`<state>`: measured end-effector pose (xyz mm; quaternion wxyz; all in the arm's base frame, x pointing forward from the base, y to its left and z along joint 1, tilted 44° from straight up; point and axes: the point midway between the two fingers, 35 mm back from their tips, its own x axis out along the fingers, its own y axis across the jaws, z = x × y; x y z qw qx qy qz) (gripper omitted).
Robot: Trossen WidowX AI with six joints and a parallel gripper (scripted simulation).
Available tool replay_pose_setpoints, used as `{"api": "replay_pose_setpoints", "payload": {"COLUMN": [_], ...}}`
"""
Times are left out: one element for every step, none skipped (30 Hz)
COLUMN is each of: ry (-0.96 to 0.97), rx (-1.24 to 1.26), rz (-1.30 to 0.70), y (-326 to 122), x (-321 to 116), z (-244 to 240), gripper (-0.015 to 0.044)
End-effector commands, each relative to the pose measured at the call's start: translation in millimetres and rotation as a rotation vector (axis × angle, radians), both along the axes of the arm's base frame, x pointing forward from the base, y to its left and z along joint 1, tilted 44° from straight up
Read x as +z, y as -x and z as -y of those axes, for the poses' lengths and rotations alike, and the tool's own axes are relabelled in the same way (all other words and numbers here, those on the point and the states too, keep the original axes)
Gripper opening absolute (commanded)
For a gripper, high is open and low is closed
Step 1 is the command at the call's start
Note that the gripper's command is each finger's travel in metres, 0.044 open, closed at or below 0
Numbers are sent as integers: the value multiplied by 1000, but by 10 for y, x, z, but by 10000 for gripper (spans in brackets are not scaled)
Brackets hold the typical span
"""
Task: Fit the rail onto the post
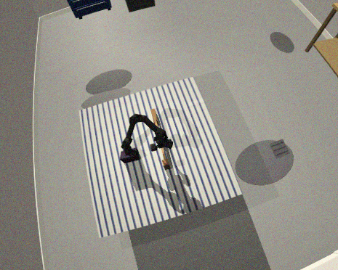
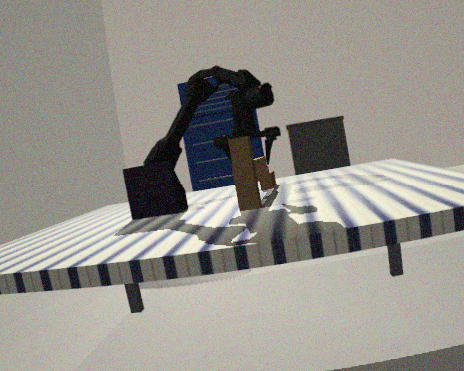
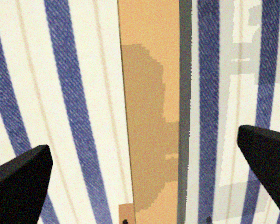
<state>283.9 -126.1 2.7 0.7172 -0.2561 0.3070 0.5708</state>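
Observation:
The long wooden rail (image 1: 155,117) (image 3: 150,25) runs under my gripper toward the upright wooden post (image 1: 166,162) (image 2: 244,174). In the top view its near end appears to reach the post, but the pegs, the holes and any small gap cannot be made out. The footboard block (image 2: 267,179) stands behind the post; how the rail sits in its bracket is not clear. The post hides most of the rail in the exterior view, so its level is hard to judge. My gripper (image 3: 147,144) is wide open over the rail, one finger on each side, touching neither side in the wrist view.
The arm's dark base (image 1: 129,155) (image 2: 156,193) stands on the striped table top (image 1: 108,199) (image 2: 59,253), to the left of the rail. The arm arches over to the rail, and its shadow falls across the stripes. In the wrist view a small tan piece (image 3: 125,210) shows beside the rail.

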Motion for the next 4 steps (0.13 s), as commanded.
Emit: {"api": "replay_pose_setpoints", "payload": {"ry": [-1, -1, -1, -1], "rx": [-4, -4, -4, -4], "rz": [-1, -1, -1, -1], "y": [-2, -2, -2, -2], "x": [13, 13, 13, 13], "z": [-1, -1, -1, -1], "gripper": [440, 440, 440, 440]}}
